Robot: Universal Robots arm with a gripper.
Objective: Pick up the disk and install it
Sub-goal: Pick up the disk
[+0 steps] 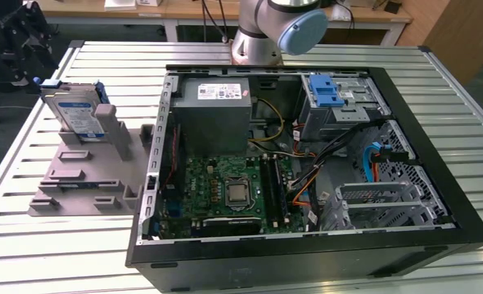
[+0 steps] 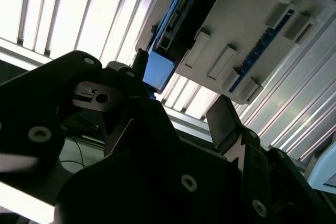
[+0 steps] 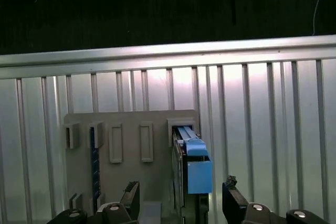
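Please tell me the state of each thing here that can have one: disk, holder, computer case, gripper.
disk: standing upright in the holder, not gripped.
holder: carrying the disk.
computer case: lying on its side, open, inside exposed.
gripper: open, near the disk, holding nothing.

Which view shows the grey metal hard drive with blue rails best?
The exterior view: the flat grey metal disk stands upright in a grey holder, with its label facing the camera. Both wrist views show its thin edge and blue rail.
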